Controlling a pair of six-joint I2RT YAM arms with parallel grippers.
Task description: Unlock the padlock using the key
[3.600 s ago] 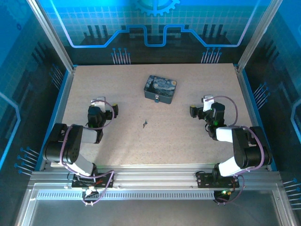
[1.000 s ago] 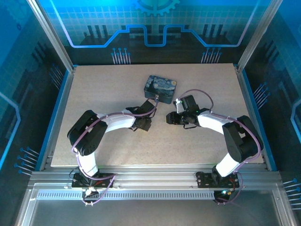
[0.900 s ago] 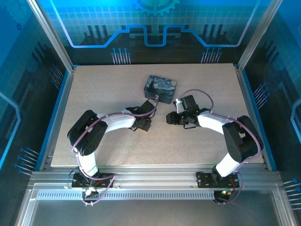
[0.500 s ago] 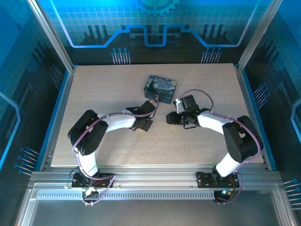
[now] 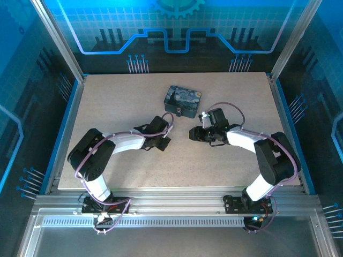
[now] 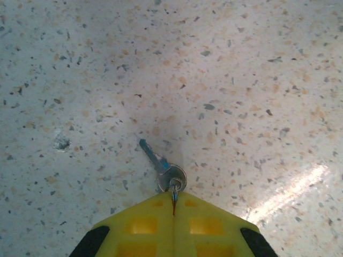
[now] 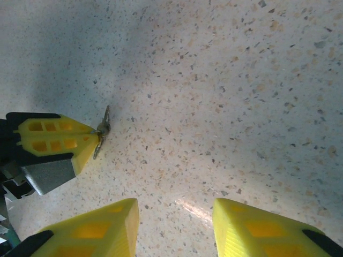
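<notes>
While the left gripper is closed at its tips on the bow end of the key, the blade juts ahead of the fingers, slanted aside, over bare table. The right gripper has its fingers parted with nothing between them, and faces the left tips across open surface. The padlock sits at the near edge of the tin, beyond both pairs of fingers; table edges lie well apart.

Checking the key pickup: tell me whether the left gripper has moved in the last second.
Yes. In the top view the left gripper has shifted a little left, away from the tin, and is shut on the key.
</notes>
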